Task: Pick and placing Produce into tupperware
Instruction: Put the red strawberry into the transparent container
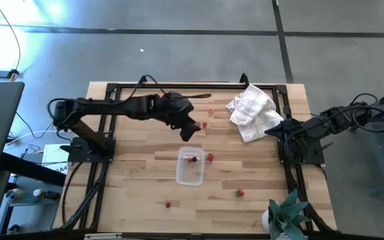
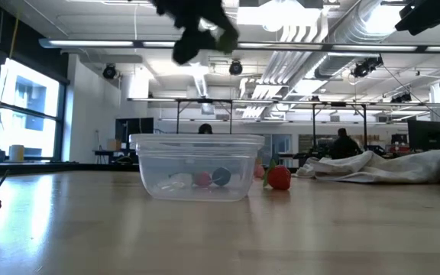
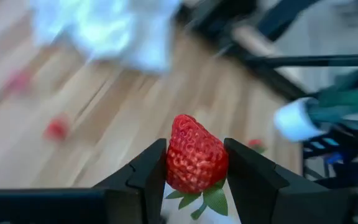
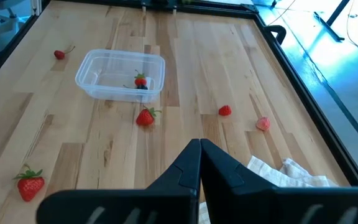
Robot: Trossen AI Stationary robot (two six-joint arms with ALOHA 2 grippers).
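Between left end effector fingers, strawberry clamped, above table

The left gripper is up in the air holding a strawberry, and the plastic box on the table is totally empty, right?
Not quite. The left gripper does hold a strawberry up in the air, but the plastic box is not empty. The right wrist view shows a red berry and a darker piece already inside it.

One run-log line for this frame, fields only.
left gripper: shut on strawberry, raised near tupperware | right gripper: shut, idle by cloth | tupperware: some produce inside
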